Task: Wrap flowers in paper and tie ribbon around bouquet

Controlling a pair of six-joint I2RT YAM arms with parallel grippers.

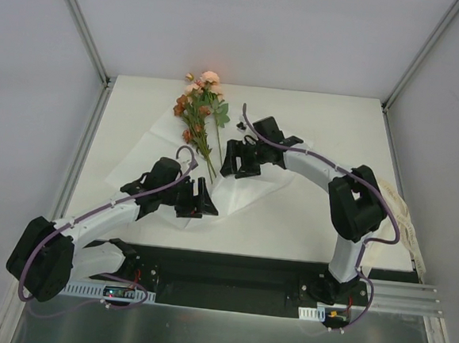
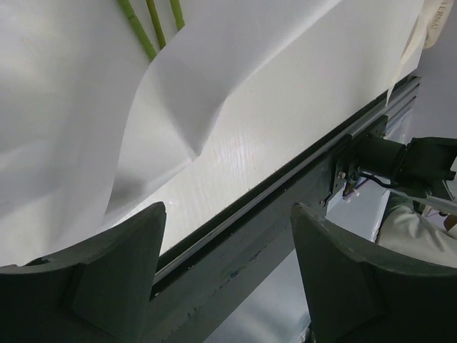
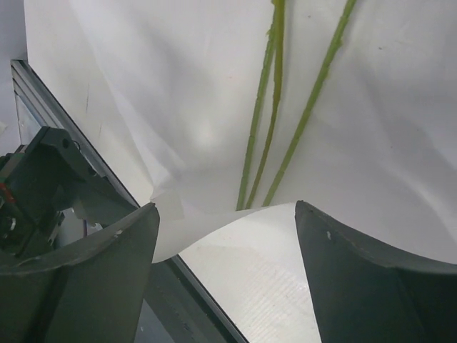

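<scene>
White paper [image 1: 144, 163] under three-stemmed flowers [image 1: 201, 110]; left hand [image 2: 227, 211] and right hand [image 3: 225, 207] both spread wide, empty

White surface [image 1: 305, 217], pale grey walls [image 1: 248, 30] on three sides, metal corner posts [image 1: 82, 25], black strip [image 1: 237, 271] along near edge, ribbed metal rail [image 1: 403, 295] at right, even light

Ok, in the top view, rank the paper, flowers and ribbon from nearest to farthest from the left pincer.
1. paper, right at the left pincer.
2. flowers, stems just beyond it, centre.
3. ribbon, far off on the right side.
</scene>
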